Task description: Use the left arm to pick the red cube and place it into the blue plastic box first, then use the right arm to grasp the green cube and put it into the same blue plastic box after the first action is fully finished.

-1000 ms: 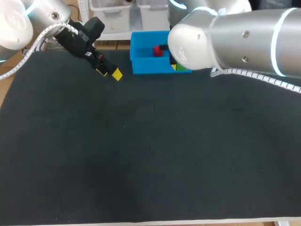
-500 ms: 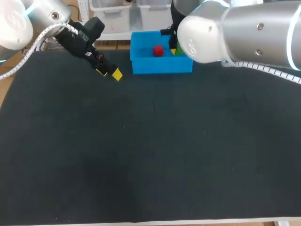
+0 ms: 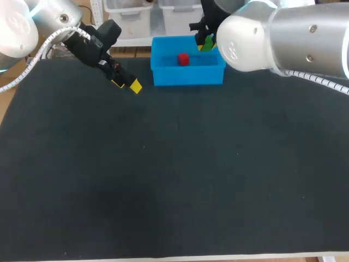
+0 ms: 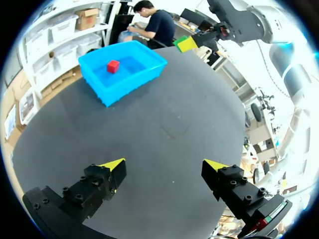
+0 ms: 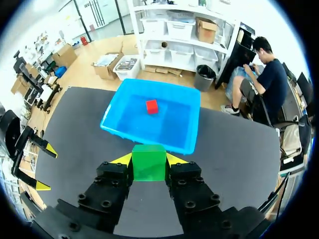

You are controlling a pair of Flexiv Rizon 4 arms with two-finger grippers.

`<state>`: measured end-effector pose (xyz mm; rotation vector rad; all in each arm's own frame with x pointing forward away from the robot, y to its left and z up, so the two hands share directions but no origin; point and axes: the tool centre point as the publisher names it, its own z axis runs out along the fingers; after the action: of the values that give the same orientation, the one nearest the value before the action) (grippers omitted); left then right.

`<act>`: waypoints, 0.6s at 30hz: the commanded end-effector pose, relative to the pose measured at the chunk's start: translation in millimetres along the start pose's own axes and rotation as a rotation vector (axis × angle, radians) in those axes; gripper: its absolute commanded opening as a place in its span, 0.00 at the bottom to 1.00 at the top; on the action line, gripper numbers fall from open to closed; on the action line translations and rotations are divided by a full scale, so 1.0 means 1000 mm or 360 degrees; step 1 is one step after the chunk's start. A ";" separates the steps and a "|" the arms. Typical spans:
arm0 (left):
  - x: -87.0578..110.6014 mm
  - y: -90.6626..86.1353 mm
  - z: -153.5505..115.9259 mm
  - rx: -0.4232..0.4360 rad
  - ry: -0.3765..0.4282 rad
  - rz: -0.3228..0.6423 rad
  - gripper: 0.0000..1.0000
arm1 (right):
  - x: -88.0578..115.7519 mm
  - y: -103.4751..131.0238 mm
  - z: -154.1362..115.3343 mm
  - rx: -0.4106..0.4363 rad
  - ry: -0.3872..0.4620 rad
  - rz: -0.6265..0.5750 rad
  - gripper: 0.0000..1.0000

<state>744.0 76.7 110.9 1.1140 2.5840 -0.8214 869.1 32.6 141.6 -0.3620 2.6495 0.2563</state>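
Since the red cube (image 3: pixel 183 59) already lies on the floor of the blue plastic box (image 3: pixel 188 76), I judge the first half of the task done. My left arm sits at the far-left corner of the desk (image 3: pixel 174 164), well apart from the box, likely so the right arm has the approach to itself; left jaws are spread wide with nothing between them, yellow tips over bare desk.

Right jaws are closed on the green cube (image 5: pixel 149 162); both yellow tips press its opposite sides; the cube sits square at the very tips, one flat face towards the wrist camera.

From the right wrist, the box lies just ahead of the held cube, its near rim close beyond it; the red cube rests towards the middle of the box floor, apart from every wall.

From the head view, the green cube hangs by the box's far-right corner; whether it is over the inside or just outside the rim, I cannot tell.

Judgement: the cube is carried high to clear the wall; it wants centring over open floor beside the red cube, then lowering before the jaws part.
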 end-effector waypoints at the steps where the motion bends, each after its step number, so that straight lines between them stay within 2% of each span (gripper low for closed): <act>1: 0.001 0.001 0.000 0.0003 -0.0006 0.0005 1.00 | -0.007 -0.003 0.004 -0.0047 -0.0031 -0.0049 0.00; 9: 0.001 0.001 0.000 0.0003 -0.0006 0.0005 1.00 | -0.026 -0.003 0.008 -0.0087 -0.0076 -0.0139 0.00; 18: 0.001 0.001 0.000 0.0003 -0.0006 0.0005 1.00 | -0.048 -0.003 0.025 -0.0209 -0.0097 -0.0255 0.00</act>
<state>744.0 76.7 110.9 1.1140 2.5840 -0.8214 902.8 41.0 144.2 -0.5743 2.5140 0.3575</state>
